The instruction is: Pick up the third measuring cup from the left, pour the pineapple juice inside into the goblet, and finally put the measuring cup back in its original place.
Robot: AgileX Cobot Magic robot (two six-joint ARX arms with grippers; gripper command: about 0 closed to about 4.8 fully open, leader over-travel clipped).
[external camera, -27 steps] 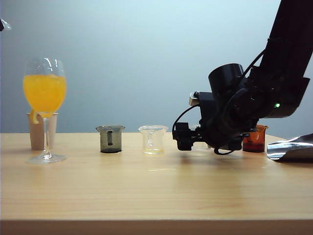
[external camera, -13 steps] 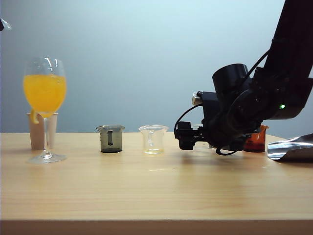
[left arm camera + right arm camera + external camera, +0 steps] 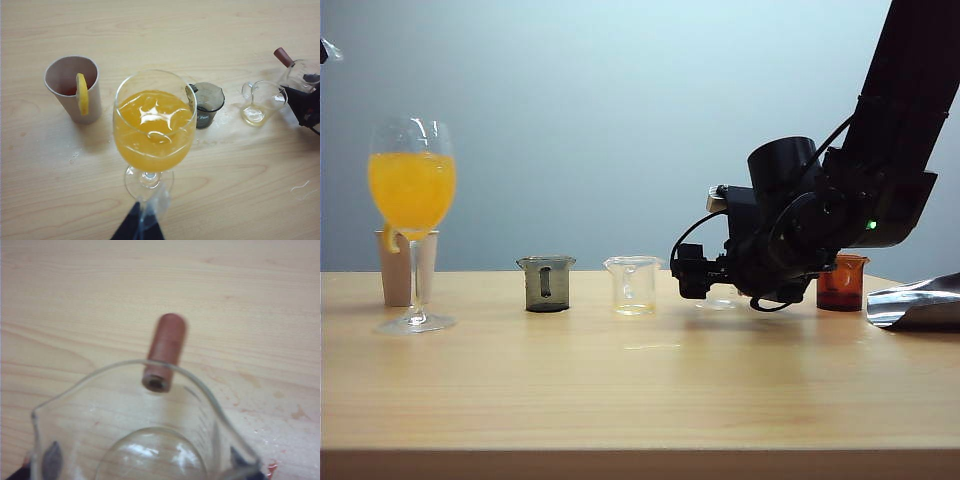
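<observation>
- Exterior view: the right gripper (image 3: 692, 280) is seen low over the table (image 3: 640, 380), around the third measuring cup (image 3: 722, 297), between a clear beaker (image 3: 634, 285) and an amber-red cup (image 3: 841, 283). The goblet (image 3: 412, 200), filled with orange liquid, stands far left.
- Left wrist view: the left gripper (image 3: 141, 227) is barely seen beneath the goblet's foot; its opening cannot be told.
- Right wrist view: the cup is seen empty between widely spread fingers (image 3: 51, 460), its brownish-red handle (image 3: 164, 351) pointing away; whether it is gripped cannot be told.

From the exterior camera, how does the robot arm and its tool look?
The right arm is matte black with a rounded cylindrical joint housing, a small green light, and thin black cables looping beside it. Its blocky black tool ends the arm. Only the left gripper's tip is visible there, at the upper left edge.
</observation>
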